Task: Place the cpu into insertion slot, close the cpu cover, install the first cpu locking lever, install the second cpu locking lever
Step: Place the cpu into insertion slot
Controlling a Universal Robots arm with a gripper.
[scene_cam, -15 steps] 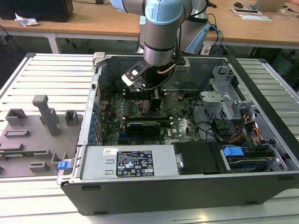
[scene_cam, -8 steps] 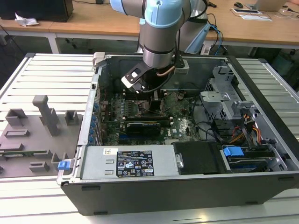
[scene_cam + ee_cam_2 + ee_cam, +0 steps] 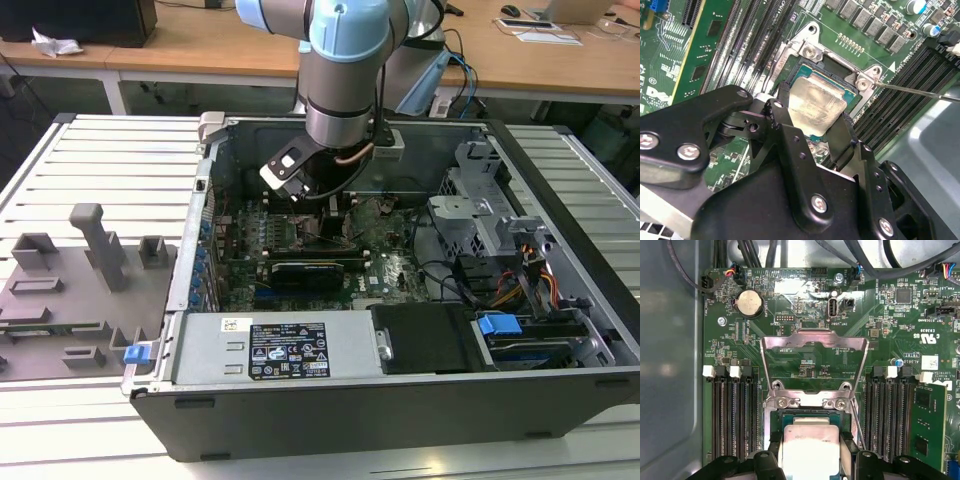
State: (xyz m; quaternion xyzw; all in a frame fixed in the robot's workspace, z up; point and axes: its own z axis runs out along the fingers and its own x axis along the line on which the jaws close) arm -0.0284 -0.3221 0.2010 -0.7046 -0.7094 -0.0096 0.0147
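Note:
The cpu [image 3: 810,442], a flat square chip with a dull silver top, is pinched between my gripper's [image 3: 811,452] black fingers [image 3: 774,450], which press on two opposite edges. It hangs right over the insertion slot [image 3: 805,413], nearly level with the grey rim. In the second wrist view the cpu [image 3: 815,102] covers the dark centre of the insertion slot [image 3: 840,75]. The cpu cover [image 3: 815,338] stands flipped open beyond the slot. A thin wire locking lever [image 3: 858,427] sticks out beside the slot. In the exterior view my gripper [image 3: 318,205] is low inside the case.
The green motherboard [image 3: 390,250] lies in an open computer case [image 3: 400,410]. Black memory slots [image 3: 735,415] flank the socket on both sides. A black card [image 3: 305,270], a power supply [image 3: 280,350] and a drive cage [image 3: 480,220] crowd the case. A grey fixture tray [image 3: 80,290] lies outside.

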